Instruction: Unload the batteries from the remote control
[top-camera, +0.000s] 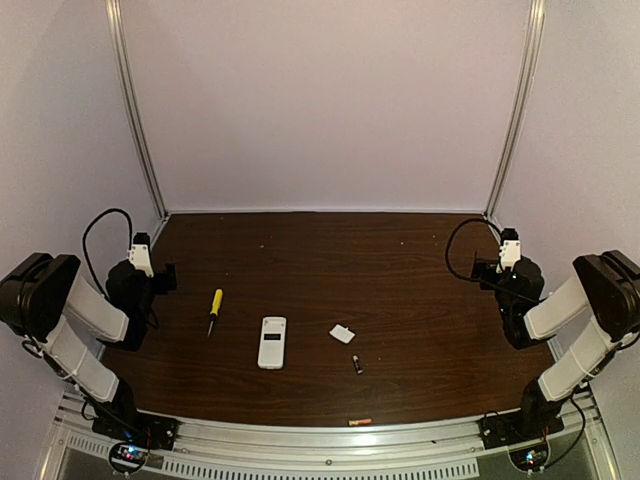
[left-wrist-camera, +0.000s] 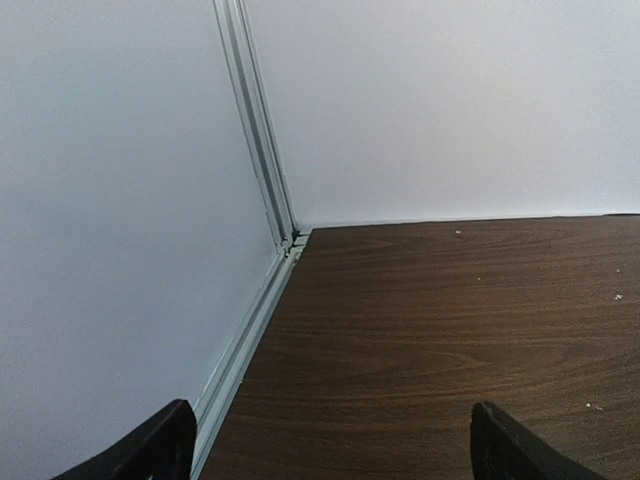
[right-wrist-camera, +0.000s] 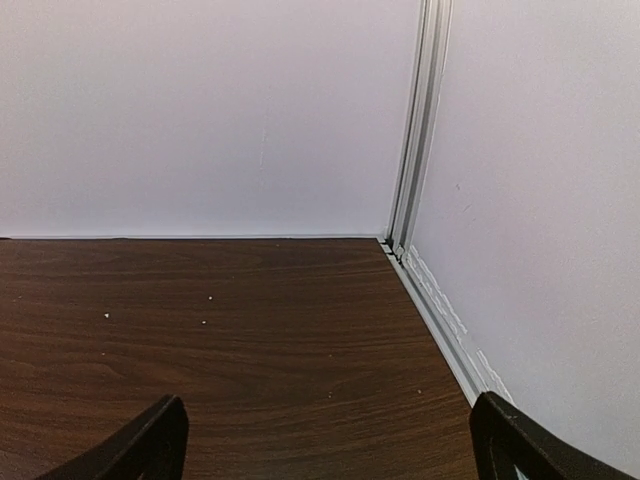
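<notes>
Here, the jaws of the left gripper are standing wide apart and gripping nothing, its dark fingers framing bare wood and a rear corner of the pale walls. The jaws of the right gripper are likewise standing fully apart and empty, facing the opposite rear corner. Both arms are sitting folded at the side edges of the table, well apart from every object. Toward the near middle of the table, the remote control is lying flat, a small dark window showing on its upper face. To its right, the white cover piece is lying near it, and a dark battery is lying just in front of that piece, apart from the remote control. An orange battery is resting at the near edge beside the metal rail. The yellow-handled screwdriver is lying left of the remote control.
</notes>
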